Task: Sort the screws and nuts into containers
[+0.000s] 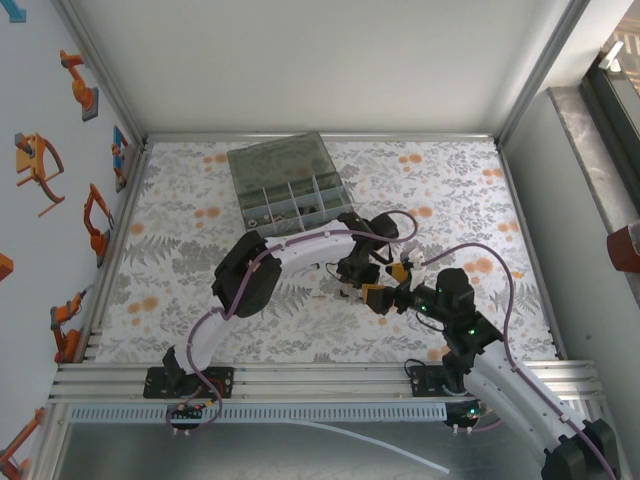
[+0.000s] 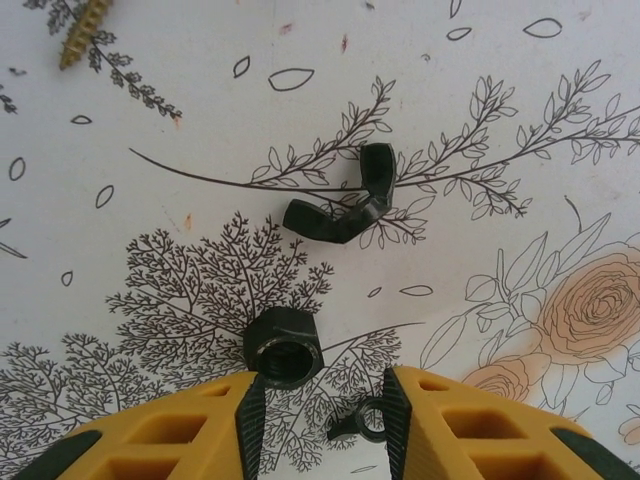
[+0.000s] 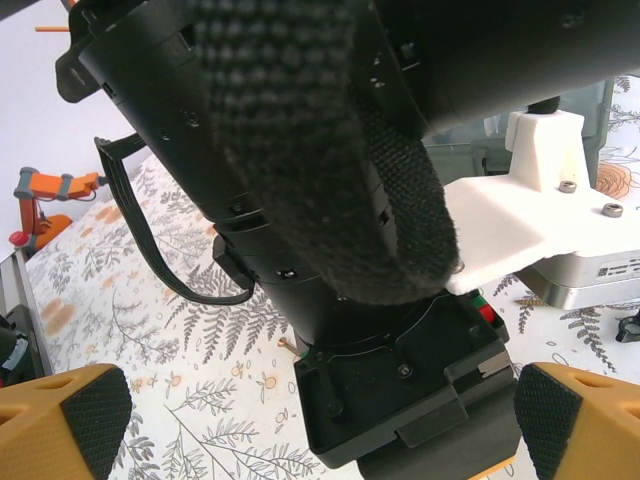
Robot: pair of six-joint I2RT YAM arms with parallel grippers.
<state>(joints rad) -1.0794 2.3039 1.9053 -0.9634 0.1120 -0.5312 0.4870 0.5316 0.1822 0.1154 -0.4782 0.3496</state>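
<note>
In the left wrist view my left gripper (image 2: 325, 400) hovers low over the patterned mat, its jaws apart. A tiny black ring-like nut (image 2: 362, 421) lies between them, against the right pad (image 2: 395, 420). A black hex nut (image 2: 283, 347) sits just off the left fingertip. Farther out lie a black wing nut (image 2: 345, 200) and a brass screw (image 2: 82, 32). In the top view the left gripper (image 1: 352, 290) points down at mid-table, below the smoky-grey organiser box (image 1: 276, 160) with its containers (image 1: 295, 205). My right gripper (image 1: 390, 284) is wide open beside the left wrist.
The right wrist view has the left arm's black wrist body (image 3: 400, 400) close in front, between the right gripper's (image 3: 320, 420) spread fingers, and a small brass screw (image 3: 287, 345) on the mat beside it. Metal frame rails (image 1: 320, 378) border the table.
</note>
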